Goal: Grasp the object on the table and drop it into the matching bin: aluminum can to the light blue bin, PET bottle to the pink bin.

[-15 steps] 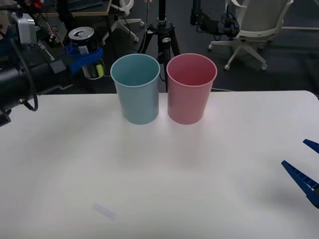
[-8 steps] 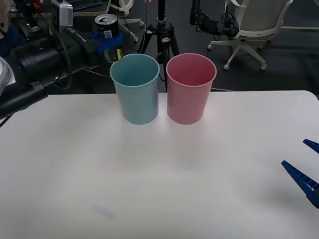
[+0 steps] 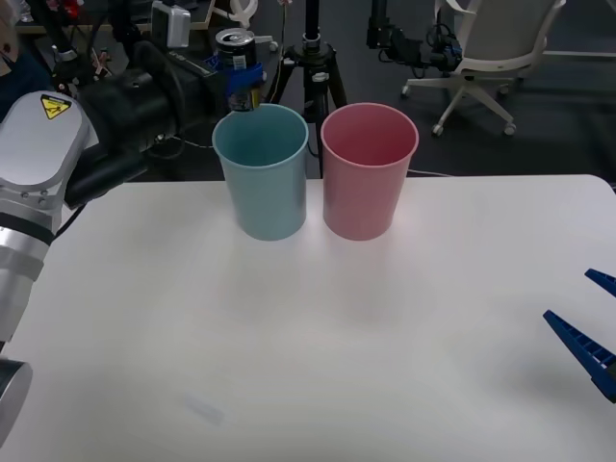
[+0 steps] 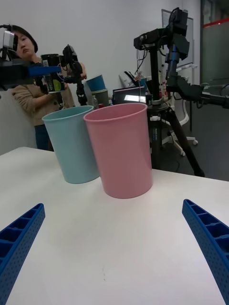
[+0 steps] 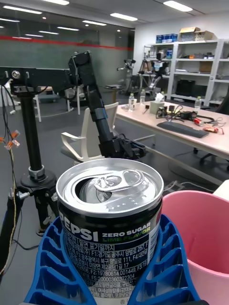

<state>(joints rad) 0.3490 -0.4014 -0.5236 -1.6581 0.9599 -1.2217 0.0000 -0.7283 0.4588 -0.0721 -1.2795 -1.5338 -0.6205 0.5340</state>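
I have the left gripper (image 3: 243, 85) clenched on the aluminum can (image 3: 235, 46), upright just above the light blue bin (image 3: 262, 173) rim. Pink bin (image 3: 369, 171) is just beside that bin. Right gripper (image 3: 589, 337) released, well apart.

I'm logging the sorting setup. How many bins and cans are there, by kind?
Tall plastic bucket-shaped bins: 2, the light blue bin and the pink bin.
Small dark grey aluminum can: 1, held in the left gripper.
Total: 3.

Left claw (image 3: 241, 85) clamped; right claw (image 3: 589, 327) agape.
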